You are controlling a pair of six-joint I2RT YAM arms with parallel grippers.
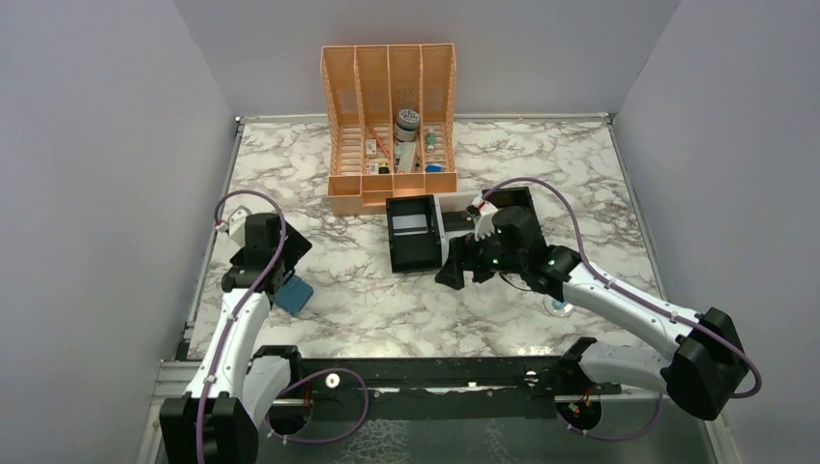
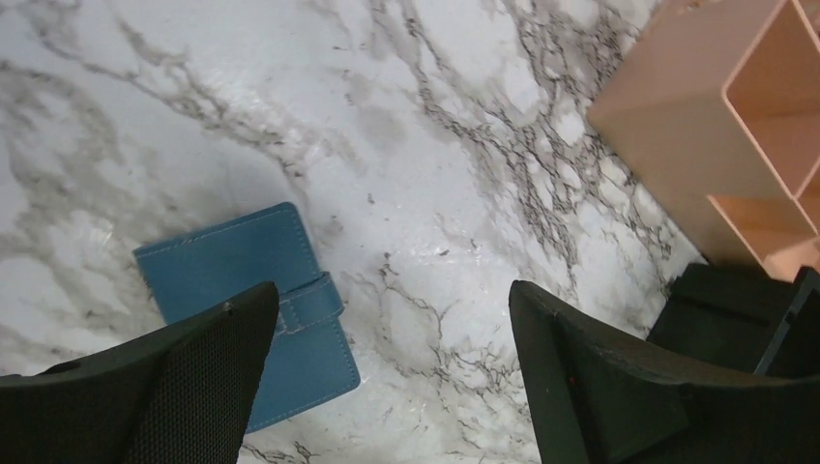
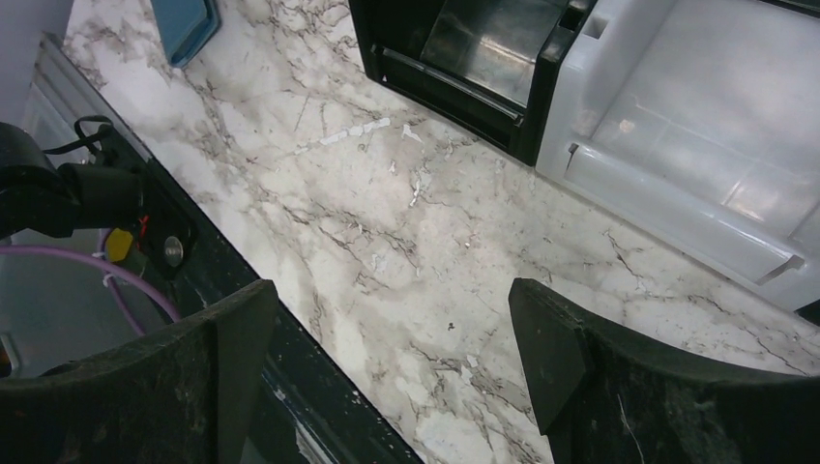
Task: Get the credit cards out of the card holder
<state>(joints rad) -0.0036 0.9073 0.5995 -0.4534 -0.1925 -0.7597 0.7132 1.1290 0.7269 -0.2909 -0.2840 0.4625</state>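
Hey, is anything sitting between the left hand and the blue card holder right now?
Nothing visible does. The card holder lies flat and closed on the marble table, partly under one finger of the open left hand, with bare tabletop around it. The orange rack and black tray sit off to the side.

Rack (image 1: 340, 116) and tray (image 1: 414, 253) on a marble table (image 1: 367, 309).
The peach rack stands far centre, a jar (image 1: 407, 121) and small items in its slots; the black-and-white tray lies just before it, slightly right.
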